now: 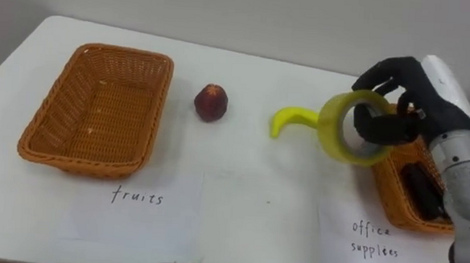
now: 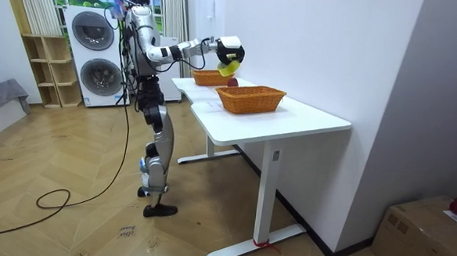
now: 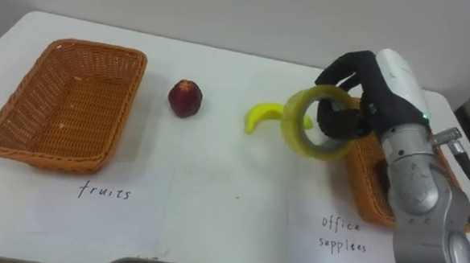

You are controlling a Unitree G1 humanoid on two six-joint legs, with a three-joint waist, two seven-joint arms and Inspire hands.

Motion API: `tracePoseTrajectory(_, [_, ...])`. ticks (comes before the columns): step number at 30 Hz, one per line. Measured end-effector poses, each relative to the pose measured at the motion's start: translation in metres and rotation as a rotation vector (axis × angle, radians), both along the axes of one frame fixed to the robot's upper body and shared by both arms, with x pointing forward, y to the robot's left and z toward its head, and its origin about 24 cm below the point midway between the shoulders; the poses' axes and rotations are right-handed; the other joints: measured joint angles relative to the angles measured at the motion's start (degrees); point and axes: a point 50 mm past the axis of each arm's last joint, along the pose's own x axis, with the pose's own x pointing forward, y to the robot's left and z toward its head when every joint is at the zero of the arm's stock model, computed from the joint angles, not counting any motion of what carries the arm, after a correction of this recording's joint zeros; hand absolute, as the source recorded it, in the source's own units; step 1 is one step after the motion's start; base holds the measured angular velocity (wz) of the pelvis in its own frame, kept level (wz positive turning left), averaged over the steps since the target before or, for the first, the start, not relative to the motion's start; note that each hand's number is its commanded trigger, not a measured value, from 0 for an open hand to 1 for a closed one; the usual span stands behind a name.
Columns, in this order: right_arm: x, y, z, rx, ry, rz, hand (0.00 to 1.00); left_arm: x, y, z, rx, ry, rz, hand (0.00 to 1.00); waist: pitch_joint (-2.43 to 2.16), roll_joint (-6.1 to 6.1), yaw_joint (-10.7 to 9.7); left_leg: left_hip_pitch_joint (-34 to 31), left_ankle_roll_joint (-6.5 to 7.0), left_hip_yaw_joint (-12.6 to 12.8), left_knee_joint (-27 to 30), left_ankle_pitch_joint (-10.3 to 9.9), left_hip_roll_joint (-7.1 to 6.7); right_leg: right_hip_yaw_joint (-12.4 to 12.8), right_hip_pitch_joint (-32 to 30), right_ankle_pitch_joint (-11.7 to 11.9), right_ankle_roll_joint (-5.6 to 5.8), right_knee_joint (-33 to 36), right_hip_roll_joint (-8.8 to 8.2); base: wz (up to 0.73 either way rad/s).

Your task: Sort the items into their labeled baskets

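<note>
Above the table's (image 1: 238,220) right side, just left of the office basket (image 1: 393,196): tape (image 1: 329,132) held clear of the surface, right hand (image 1: 406,92) curled through its core and round the rim. The roll looks light, stiff and smooth-sided. The hooked grip through the hole should be secure; the flat faces are likely slippery. Banana (image 1: 290,118) lies on the table behind it, red fruit (image 1: 211,103) further left, both outside the empty fruit basket (image 1: 151,111). Banana probably soft and bruisable: take mid-body. Red fruit is round and may roll: wrap it from above. A dark item (image 1: 425,190) lies in the office basket.
</note>
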Motion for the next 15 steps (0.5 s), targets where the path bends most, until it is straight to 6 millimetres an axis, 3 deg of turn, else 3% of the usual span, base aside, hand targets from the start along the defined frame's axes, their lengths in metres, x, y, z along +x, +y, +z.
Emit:
tracePoseTrajectory(6, [-0.001, -0.009, 0.001, 0.033, -0.047, -0.061, 1.00, 0.000, 0.000, 0.000, 0.002, 0.002, 0.002, 0.00, 0.48, 0.13, -1.4, 0.0, 0.01, 0.2, 0.0, 0.0, 0.06, 0.2, -0.1, 0.0, 0.02, -0.1, -0.10, -0.02])
tracePoseTrajectory(10, [0.000, -0.016, -0.011, 0.083, -0.030, -0.109, 1.00, -0.001, -0.001, -0.001, -0.002, 0.011, 0.004, 0.00, 0.45, 0.12, -1.8, 0.1, 0.01, 0.3, 0.0, 0.0, 0.06, 0.3, -0.1, 0.0, 0.02, -0.3, -0.15, 0.00])
tracePoseTrajectory(15, [-0.001, -0.025, -0.012, 0.087, -0.035, -0.152, 1.00, -0.001, -0.001, -0.001, -0.003, 0.015, 0.006, 0.00, 0.34, 0.48, -2.1, 0.2, 0.00, 0.6, 0.0, 0.0, 0.12, 0.5, -0.1, 0.0, 0.02, -0.3, -0.07, -0.01])
